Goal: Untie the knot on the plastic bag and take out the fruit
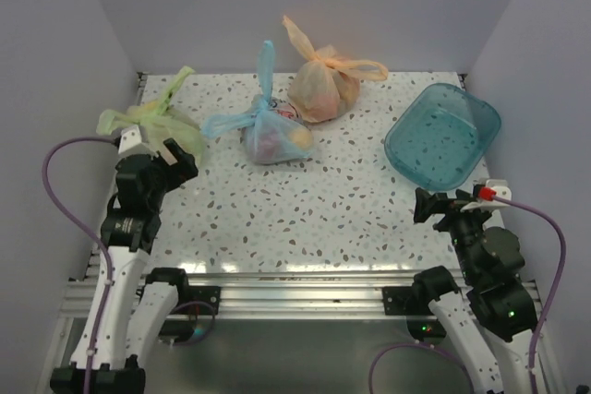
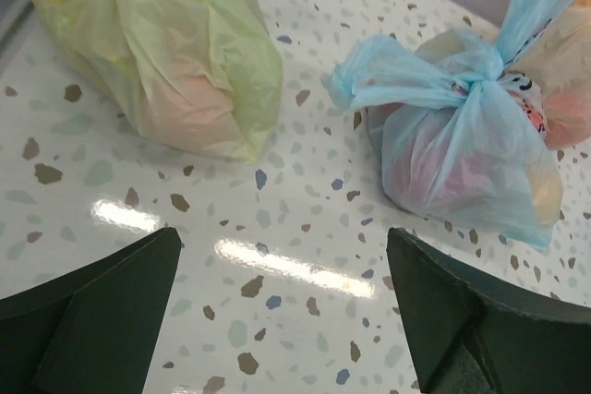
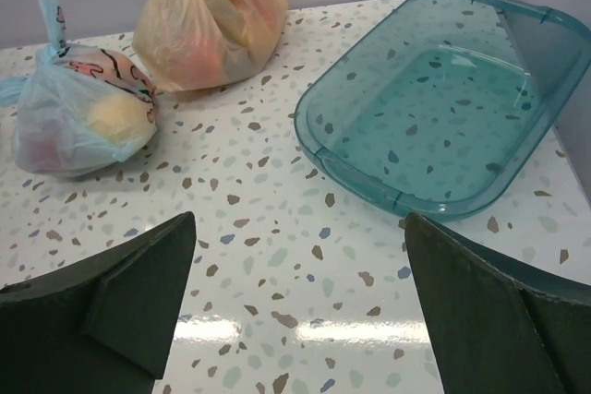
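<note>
Left of the top view: left gripper (image 1: 172, 160), fingers spread, gripping nothing, just below one green bag (image 1: 157, 119). Centre: one plastic bag (image 1: 275, 138), light blue, lying on the speckled table (image 1: 305, 214); knot (image 1: 264, 104) tied, with two ears sticking out. Fruit (image 1: 299, 138) inside, blurred by the film, not countable. Pink-and-red print with dark strokes, not legible. Upper centre, just behind: one orange bag (image 1: 323, 89), knotted. Right: one teal tray (image 3: 434, 108). Lower right: right gripper (image 1: 441, 202), fingers spread, well apart from all three bags.
</note>
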Controlling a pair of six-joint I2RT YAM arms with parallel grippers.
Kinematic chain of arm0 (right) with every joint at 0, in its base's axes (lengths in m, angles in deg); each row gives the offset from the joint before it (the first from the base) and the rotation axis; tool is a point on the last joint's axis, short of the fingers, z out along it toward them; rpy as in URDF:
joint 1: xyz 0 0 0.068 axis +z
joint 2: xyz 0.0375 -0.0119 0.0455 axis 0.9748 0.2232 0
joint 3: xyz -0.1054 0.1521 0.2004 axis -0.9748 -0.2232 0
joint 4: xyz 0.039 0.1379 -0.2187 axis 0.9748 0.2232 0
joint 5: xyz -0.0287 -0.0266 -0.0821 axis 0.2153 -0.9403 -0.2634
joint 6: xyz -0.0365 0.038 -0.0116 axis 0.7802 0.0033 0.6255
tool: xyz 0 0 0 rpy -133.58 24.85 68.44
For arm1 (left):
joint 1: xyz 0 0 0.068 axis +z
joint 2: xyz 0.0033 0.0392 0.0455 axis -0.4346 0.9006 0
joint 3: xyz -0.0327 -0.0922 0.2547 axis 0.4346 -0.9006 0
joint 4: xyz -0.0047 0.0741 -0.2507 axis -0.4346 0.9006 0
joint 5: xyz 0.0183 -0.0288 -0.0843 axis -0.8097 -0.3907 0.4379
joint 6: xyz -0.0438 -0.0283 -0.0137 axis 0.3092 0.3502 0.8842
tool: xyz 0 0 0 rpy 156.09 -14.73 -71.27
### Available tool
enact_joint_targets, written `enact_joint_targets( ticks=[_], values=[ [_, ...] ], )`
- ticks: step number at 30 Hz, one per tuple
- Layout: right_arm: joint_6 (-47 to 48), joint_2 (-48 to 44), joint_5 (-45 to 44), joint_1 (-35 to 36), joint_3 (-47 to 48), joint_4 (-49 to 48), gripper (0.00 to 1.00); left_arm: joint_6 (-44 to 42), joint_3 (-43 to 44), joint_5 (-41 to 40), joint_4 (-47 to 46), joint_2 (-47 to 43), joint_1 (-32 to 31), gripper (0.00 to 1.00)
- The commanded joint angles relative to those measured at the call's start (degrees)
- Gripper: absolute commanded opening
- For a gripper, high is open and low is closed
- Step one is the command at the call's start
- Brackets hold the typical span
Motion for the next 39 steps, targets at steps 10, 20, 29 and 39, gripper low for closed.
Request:
enact_joint_targets(
  ticks=[10, 20, 29, 39],
  values=[
    [-1.5, -2.9, -1.9, 0.4, -1.0, -1.6, 0.99, 6.4, 26.1, 6.7, -5.5, 37.8, -8.0, 1.00],
    [-1.6, -2.6, -1.7, 0.5, -0.9, -1.1, 0.99, 13.5, 43.4, -4.4, -6.3, 63.1, -17.3, 1.00],
    [-1.6, -1.2, -1.3, 0.5, -0.5, -0.6, 0.99, 15.0, 47.0, -9.8, -6.6, 73.6, -23.5, 0.95],
    [-0.8, 0.6, 0.9, 0.5, -0.3, -0.7, 0.99, 9.6, 41.8, -9.7, -10.2, 73.5, -24.9, 0.15]
  ],
)
